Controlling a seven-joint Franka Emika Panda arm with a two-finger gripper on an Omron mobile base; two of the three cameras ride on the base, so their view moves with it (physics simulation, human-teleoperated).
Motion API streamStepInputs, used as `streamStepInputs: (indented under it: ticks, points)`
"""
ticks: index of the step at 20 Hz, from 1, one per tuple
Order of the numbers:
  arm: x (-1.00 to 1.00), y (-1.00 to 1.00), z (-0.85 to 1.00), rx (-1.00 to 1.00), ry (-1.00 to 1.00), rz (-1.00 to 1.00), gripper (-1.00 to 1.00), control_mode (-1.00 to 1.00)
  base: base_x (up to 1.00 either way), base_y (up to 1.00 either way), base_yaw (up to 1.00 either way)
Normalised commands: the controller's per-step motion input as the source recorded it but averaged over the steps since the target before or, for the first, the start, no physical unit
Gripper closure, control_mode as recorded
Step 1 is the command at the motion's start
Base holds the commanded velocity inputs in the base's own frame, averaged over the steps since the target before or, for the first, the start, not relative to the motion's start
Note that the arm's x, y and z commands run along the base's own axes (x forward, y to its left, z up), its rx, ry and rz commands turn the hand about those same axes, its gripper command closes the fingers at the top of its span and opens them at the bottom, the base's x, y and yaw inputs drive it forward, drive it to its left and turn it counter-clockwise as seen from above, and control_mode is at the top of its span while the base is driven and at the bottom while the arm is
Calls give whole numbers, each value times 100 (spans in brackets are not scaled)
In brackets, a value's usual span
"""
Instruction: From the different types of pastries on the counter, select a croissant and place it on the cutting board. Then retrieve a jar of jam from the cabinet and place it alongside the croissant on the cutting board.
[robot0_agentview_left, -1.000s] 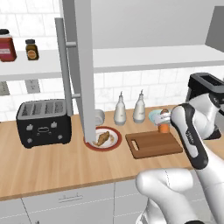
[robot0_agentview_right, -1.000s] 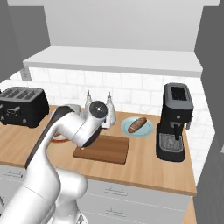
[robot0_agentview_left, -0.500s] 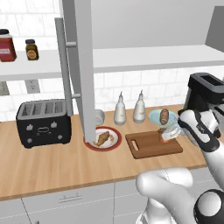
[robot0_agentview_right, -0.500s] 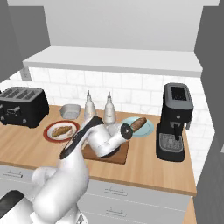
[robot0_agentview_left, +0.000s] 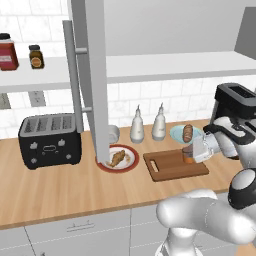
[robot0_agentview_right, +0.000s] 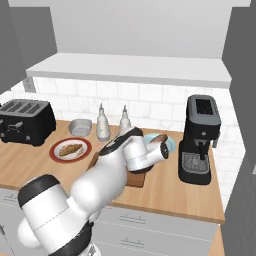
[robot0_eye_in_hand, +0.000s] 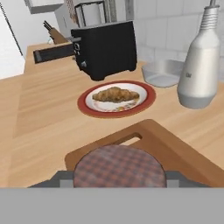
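Left base view: we've got the gripper (robot0_agentview_left: 192, 152) pinching the jar of jam (robot0_agentview_left: 188, 154), a squat orange-brown cylinder, low over the right end of the cutting board (robot0_agentview_left: 172, 166). The croissant (robot0_agentview_left: 116, 158) sits on a red-rimmed plate (robot0_agentview_left: 131, 165) just left of the board, not on it. The darker bun (robot0_agentview_left: 187, 133) lies on a pale blue dish (robot0_agentview_left: 175, 133) behind the board. Two white bottles (robot0_agentview_left: 137, 126) stand behind the board's left end; the cabinet door (robot0_agentview_left: 95, 75) hangs open over the plate.

Right base view: our arm covers most of the board; the gripper (robot0_agentview_right: 161, 151) is at its far right, near the bun's dish. The croissant (robot0_agentview_right: 70, 148) is on its plate, well left of the board.

Hand view: the jar's lid (robot0_eye_in_hand: 119, 166), a checked reddish-brown disc, sits clamped between the finger tips. The board's slot handle (robot0_eye_in_hand: 124, 139) lies straight ahead, the croissant (robot0_eye_in_hand: 114, 94) beyond it, long axis across the view, golden and flaky. The board (robot0_eye_in_hand: 175, 154) is smooth dark wood.

Our read: straight down to the board is a short move, and the croissant step looks undone.
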Motion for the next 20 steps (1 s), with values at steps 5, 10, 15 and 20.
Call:
streamStepInputs:
  ticks: [5, 10, 15, 20]
  points:
    - [13, -5, -2, 0, 0, 0, 100, -100, 0, 0, 0]
    - [0, 0, -20, 5, 0, 0, 100, -100, 0, 0, 0]
    - [1, 0, -1, 9, 0, 1, 100, -100, 0, 0, 0]
    - [6, -4, -2, 15, -1, 9, 100, -100, 0, 0, 0]
